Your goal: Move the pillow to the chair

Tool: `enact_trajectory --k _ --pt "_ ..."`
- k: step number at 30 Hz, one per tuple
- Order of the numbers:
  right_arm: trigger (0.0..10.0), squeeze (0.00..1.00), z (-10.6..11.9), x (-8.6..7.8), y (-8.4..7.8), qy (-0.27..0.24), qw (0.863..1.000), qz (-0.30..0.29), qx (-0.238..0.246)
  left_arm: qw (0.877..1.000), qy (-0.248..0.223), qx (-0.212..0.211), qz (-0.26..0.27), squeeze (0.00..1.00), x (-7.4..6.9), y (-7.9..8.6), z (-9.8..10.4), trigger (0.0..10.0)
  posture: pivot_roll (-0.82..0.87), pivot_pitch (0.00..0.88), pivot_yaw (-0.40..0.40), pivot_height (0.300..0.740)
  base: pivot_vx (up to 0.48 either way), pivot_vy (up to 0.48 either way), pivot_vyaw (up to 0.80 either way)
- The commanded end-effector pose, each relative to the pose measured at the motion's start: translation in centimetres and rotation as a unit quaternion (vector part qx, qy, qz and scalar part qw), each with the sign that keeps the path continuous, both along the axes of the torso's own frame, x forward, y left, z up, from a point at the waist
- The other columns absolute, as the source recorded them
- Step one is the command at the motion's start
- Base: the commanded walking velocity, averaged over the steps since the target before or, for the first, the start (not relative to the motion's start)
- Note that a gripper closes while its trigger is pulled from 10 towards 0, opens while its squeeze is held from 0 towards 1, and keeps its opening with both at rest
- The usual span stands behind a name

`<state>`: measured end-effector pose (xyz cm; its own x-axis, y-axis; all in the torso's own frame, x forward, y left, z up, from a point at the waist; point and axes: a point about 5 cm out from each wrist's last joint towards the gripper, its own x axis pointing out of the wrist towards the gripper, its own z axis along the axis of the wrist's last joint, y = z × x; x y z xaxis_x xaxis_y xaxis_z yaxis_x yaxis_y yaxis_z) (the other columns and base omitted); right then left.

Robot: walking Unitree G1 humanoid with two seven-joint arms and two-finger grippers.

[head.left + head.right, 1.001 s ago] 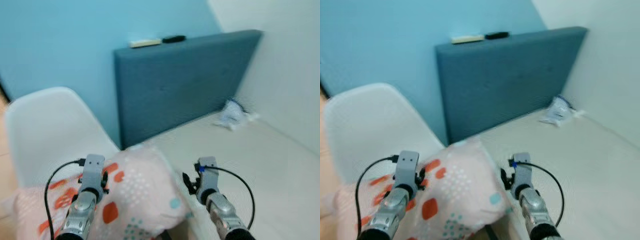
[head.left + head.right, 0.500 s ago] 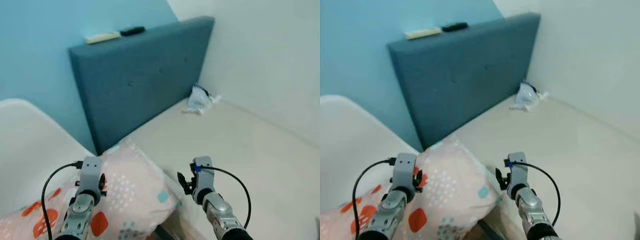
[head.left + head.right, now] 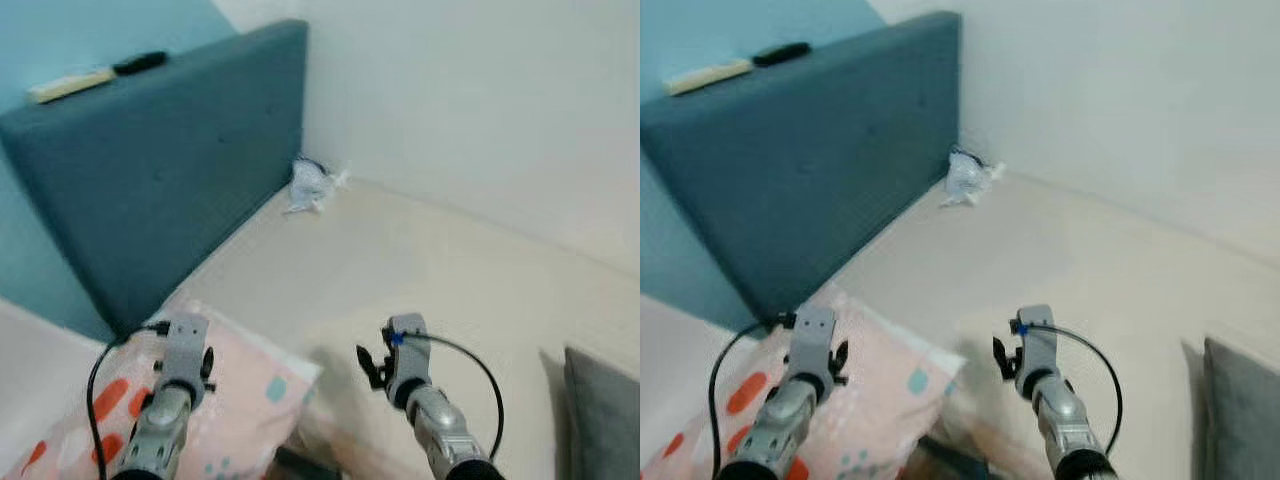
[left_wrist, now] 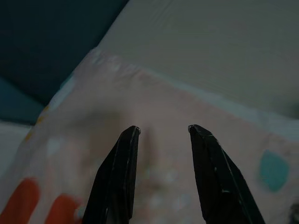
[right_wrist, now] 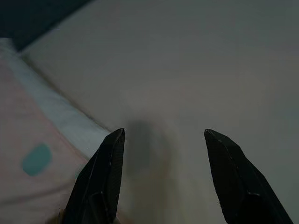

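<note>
Left wrist view: left gripper spread above pillow. Right gripper spread wide over bare bed.

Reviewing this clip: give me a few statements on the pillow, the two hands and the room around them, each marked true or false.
1. The left hand is open above the pink patterned pillow. True.
2. The right hand is shut on the pillow. False: it is open, with the pale bed between its fingers and the pillow's edge off to one side.
3. A crumpled white bag lies on the bed by the end of the blue upholstered panel. True.
4. The top of the blue panel is bare. False: a pale flat item and a dark one rest on it.
5. A grey cushion shows at the lower right. True.
</note>
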<state>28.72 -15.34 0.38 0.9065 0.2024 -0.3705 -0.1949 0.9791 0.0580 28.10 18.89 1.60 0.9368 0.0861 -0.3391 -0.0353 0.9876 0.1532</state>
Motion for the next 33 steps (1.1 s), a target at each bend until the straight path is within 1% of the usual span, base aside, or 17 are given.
enact_trajectory --k 1,5,11,12,13,15,20,23,29,31,33 --pt "10.0 0.0 0.01 0.11 -0.23 0.004 1.0 -0.006 -0.002 1.0 -0.008 -0.007 -0.013 0.0 0.17 -0.25 0.25 10.0 -0.02 0.058 -0.029 0.74 0.0 0.0 -0.8" --pt "10.0 0.0 -0.05 0.11 -0.05 0.008 1.0 -0.005 -0.001 1.0 -0.006 -0.017 -0.022 0.0 0.33 -0.61 0.3 10.0 -0.02 0.055 -0.03 0.74 0.0 0.0 -0.8" --pt "10.0 0.0 -0.13 0.0 -0.15 0.009 1.0 -0.003 0.0 0.999 -0.001 -0.019 -0.032 0.0 0.51 -1.16 0.15 10.0 -0.01 0.049 -0.034 0.74 0.0 0.0 -0.8" --pt "10.0 0.0 -0.05 0.04 -0.24 0.008 1.0 -0.001 0.0 0.999 -0.003 -0.039 -0.022 0.0 0.62 -0.99 0.2 10.0 -0.02 0.041 -0.032 0.74 0.0 0.0 -0.8" --pt "10.0 0.0 -0.03 0.06 -0.25 0.007 1.0 -0.001 0.0 0.999 -0.004 -0.046 -0.017 0.0 0.64 -0.89 0.22 10.0 -0.02 0.04 -0.032 0.74 0.0 0.0 -0.8" --pt "10.0 0.0 0.09 0.15 -0.22 0.005 1.0 -0.001 0.002 0.999 -0.004 -0.046 -0.014 0.0 0.67 -0.64 0.25 10.0 -0.02 0.04 -0.032 0.74 0.0 0.0 -0.8" --pt "10.0 0.0 0.48 0.44 -0.19 -0.004 1.0 -0.006 0.009 0.999 -0.01 -0.04 -0.032 0.0 0.74 -0.58 0.56 10.0 -0.03 0.018 -0.021 0.74 0.0 0.0 -0.8" --pt "10.0 0.0 0.7 0.67 -0.61 -0.006 1.0 -0.015 0.011 0.998 -0.022 -0.053 -0.036 0.0 0.89 -0.84 0.89 10.0 -0.03 0.026 -0.019 0.74 0.0 0.0 -0.8" --pt "10.0 0.0 0.81 0.75 -0.76 -0.007 1.0 -0.014 0.011 0.997 -0.029 -0.061 -0.035 0.0 0.94 -1.04 1.05 10.0 -0.04 0.028 -0.021 0.74 0.0 0.0 -0.8" --pt "10.0 0.0 0.81 0.73 -0.83 -0.007 1.0 -0.017 0.015 0.997 -0.03 -0.062 -0.031 0.0 0.93 -1.06 1.07 10.0 -0.04 0.029 -0.022 0.74 0.0 0.0 -0.69" --pt "10.0 0.0 0.67 0.62 -0.72 -0.003 1.0 -0.007 0.006 0.997 -0.032 -0.058 -0.032 0.0 0.92 -1.14 1.12 10.0 -0.04 0.035 -0.023 0.74 0.0 0.0 0.0"
